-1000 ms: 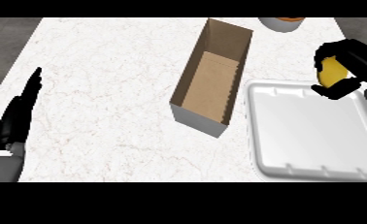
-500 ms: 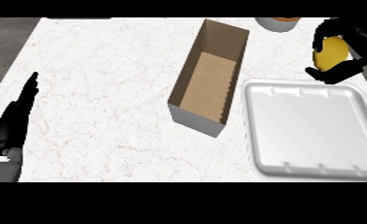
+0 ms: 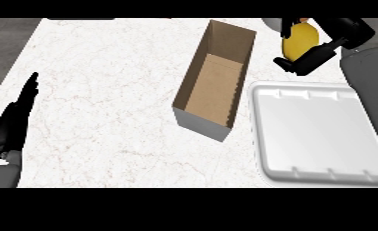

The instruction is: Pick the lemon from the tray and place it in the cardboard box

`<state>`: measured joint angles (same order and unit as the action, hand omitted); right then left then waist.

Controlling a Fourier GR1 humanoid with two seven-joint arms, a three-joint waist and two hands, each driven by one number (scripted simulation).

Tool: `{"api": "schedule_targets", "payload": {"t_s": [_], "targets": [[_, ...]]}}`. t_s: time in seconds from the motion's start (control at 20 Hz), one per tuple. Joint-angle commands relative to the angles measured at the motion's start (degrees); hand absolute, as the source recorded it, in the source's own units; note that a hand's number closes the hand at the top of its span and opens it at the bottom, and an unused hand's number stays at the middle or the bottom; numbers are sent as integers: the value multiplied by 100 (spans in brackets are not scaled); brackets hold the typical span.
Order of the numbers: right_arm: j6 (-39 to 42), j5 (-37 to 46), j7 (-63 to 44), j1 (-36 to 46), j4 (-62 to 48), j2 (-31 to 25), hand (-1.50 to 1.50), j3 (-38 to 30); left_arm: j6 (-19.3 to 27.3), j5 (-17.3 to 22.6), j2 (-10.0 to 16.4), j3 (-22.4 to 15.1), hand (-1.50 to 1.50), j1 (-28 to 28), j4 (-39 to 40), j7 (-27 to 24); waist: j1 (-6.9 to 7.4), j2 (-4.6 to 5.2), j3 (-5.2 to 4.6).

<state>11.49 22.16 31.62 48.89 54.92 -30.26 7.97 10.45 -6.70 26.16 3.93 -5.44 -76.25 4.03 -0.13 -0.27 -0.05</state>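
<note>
Right hand (image 3: 310,59) sits at the top right of the head view, black fingers and thumb curled round the lemon (image 3: 301,42), so it is grasping the lemon. The lemon is yellow and oval, its long side roughly upright in the view, most of its face showing between the fingers above and the thumb below. The lemon is off the tray (image 3: 310,135): it sits beyond the tray's far rim, just right of the far end of the cardboard box (image 3: 214,82) and not over the box opening. Cannot tell how high it is above the counter (image 3: 111,75). The grey right forearm (image 3: 360,67) comes in from the right edge, above the tray's far right corner. The tray is white, shallow, with rounded corners and small notches along the far and near rims, nothing lying in it, and it fills the lower right. The box is long and narrow with an open top, brown inside and grey-white on the near outer wall, set at a slant with its near end toward the lower middle and its far end toward the top. The box's near right corner is just beside the tray's left rim; cannot tell if they touch. Left hand (image 3: 18,117) rests at the left edge, fingers straight and pointing up, released, holding nothing, well apart from the box. The counter is white marble with faint veins.
</note>
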Motion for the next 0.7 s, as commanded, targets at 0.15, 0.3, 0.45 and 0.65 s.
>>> {"api": "schedule_targets", "payload": {"t_s": [0.15, 0.3, 0.45, 0.65], "targets": [[217, -102, -1780, 696, 81, 1197, 150, 117, -130, 2, 49, 74, 0, -46, -225, 178, 106, 20, 2], [116, 25, -1833, 724, -142, 1492, 150, 129, -245, 11, 26, 135, 0, 243, -177, -154, 116, 31, 4], [-153, 247, -2115, 1066, -540, 2037, 150, 249, -219, -73, -118, 102, 0, -375, 397, -70, 81, 54, 1], [-638, 627, -1631, 1162, -1465, 2336, 150, 255, -85, -218, -247, 35, 0, -256, -12, 132, 148, 64, 5]]}}
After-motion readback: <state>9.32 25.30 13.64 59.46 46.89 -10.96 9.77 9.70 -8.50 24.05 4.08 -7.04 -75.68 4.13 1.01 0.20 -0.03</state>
